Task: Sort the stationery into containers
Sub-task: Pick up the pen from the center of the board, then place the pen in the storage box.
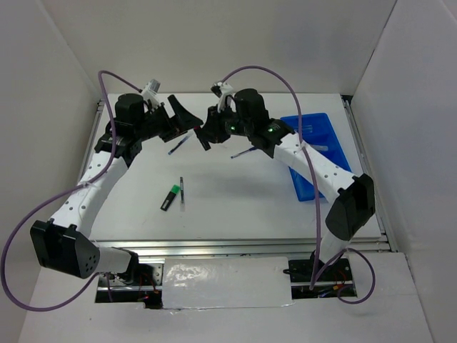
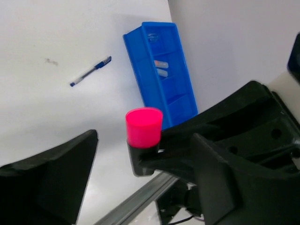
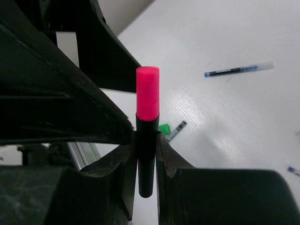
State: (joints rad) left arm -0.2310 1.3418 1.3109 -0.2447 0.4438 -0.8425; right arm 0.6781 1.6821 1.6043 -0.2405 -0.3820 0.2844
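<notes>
Pink-capped highlighter (image 3: 146, 117) is clamped in the right claw (image 3: 146, 157), between the parted fingers of the left claw (image 2: 143, 145).

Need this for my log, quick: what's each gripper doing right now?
Left gripper: open.
Right gripper: closed on black cylindrical highlighter with pink cap.

**Layout, seen from above.** A bright blue rectangular plastic tray (image 1: 318, 128) sits at the right side of the white table (image 1: 235, 207), partly under the right forearm. Small items lie in one of its inner compartments. At the table's front left a green-capped black plastic highlighter (image 1: 169, 198) lies just left of a slim grey pen (image 1: 182, 193). Behind them a thin blue pen (image 1: 178, 145) lies below the two grippers. A second thin blue pen (image 1: 243, 152) lies between it and the tray. Above the table, the right gripper (image 3: 146, 154) clamps a pink-capped black plastic highlighter (image 3: 146, 108). Its cap stands between the spread fingers of the left gripper (image 1: 184, 120).
</notes>
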